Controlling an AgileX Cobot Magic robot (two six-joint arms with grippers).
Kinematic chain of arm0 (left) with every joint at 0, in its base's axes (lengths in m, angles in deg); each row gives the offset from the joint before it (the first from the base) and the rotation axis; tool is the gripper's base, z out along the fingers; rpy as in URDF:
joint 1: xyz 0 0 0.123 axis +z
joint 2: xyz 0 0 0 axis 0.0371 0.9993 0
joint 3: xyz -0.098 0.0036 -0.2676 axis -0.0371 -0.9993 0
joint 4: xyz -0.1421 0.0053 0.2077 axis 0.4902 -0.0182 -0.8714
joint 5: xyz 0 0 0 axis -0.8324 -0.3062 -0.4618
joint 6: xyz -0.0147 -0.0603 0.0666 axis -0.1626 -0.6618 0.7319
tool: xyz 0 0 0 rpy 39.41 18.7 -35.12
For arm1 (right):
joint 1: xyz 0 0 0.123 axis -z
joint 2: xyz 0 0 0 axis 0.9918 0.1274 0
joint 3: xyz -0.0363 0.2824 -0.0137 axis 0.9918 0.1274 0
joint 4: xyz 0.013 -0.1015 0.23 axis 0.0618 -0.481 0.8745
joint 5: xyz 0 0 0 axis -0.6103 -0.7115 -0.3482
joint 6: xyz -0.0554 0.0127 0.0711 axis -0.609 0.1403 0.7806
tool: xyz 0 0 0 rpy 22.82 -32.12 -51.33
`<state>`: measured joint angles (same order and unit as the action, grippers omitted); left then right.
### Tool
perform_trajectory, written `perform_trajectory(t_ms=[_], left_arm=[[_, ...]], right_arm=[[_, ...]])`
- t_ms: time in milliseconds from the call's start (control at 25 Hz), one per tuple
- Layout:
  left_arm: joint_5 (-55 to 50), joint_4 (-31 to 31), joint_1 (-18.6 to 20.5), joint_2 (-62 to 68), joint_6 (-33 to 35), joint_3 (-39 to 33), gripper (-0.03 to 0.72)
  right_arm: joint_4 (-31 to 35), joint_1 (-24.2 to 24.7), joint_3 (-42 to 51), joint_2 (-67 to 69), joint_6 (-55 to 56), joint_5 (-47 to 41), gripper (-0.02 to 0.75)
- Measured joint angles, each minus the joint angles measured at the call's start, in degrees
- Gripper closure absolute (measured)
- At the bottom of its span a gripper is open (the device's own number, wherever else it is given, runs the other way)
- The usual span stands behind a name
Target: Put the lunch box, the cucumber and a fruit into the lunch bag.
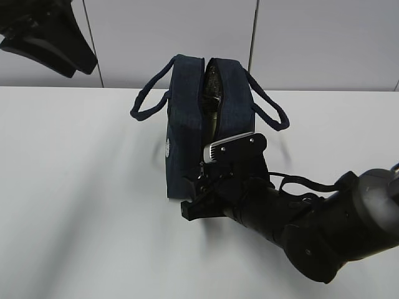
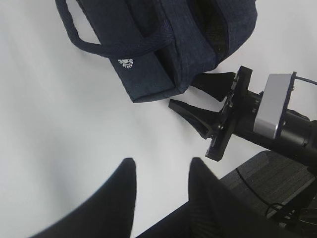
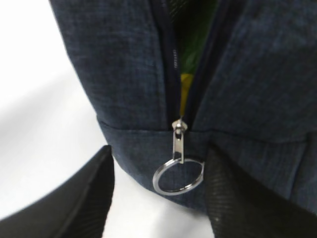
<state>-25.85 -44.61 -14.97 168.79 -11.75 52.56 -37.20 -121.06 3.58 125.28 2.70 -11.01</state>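
Note:
The navy lunch bag (image 1: pixel 184 124) stands on the white table with its top unzipped. It also shows in the left wrist view (image 2: pixel 148 74). My right gripper (image 3: pixel 159 153) is open at the bag's near end (image 3: pixel 124 64). The silver ring pull (image 3: pixel 179 176) hangs between its fingers, close against the right finger (image 3: pixel 233 198). Through the zipper gap I see a yellow sliver of the fruit (image 3: pixel 184 88) and something green (image 3: pixel 190 44), cucumber or lid, I cannot tell which. The lunch box is hidden. My left gripper (image 2: pixel 162 162) is open and empty, raised at the far left (image 1: pixel 68 56).
The right arm (image 1: pixel 312 224) lies low across the table's front right. The bag's two loop handles (image 1: pixel 146 103) (image 1: pixel 271 109) hang out to either side. A grey panelled wall (image 1: pixel 156 31) stands behind the table.

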Motion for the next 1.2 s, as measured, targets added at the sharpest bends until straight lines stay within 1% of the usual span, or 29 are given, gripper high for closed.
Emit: perform_trajectory(t_ms=[120,360,760,1120,1200], left_arm=[[0.0,0.4,0.0,0.0,0.0,0.0,0.449],[0.0,1.3,0.0,0.0,0.0,0.0,0.449],[0.0,1.4,0.0,0.0,0.0,0.0,0.449],[0.0,1.5,0.0,0.0,0.0,0.0,0.449],[0.0,1.5,0.0,0.0,0.0,0.0,0.449]], right_arm=[[0.1,0.0,0.0,0.0,0.0,0.0,0.325],[0.1,0.0,0.0,0.0,0.0,-0.5,0.409],[0.1,0.0,0.0,0.0,0.0,-1.4,0.512],[0.9,0.0,0.0,0.0,0.0,-2.4,0.519],[0.9,0.0,0.0,0.0,0.1,-3.3,0.491]])
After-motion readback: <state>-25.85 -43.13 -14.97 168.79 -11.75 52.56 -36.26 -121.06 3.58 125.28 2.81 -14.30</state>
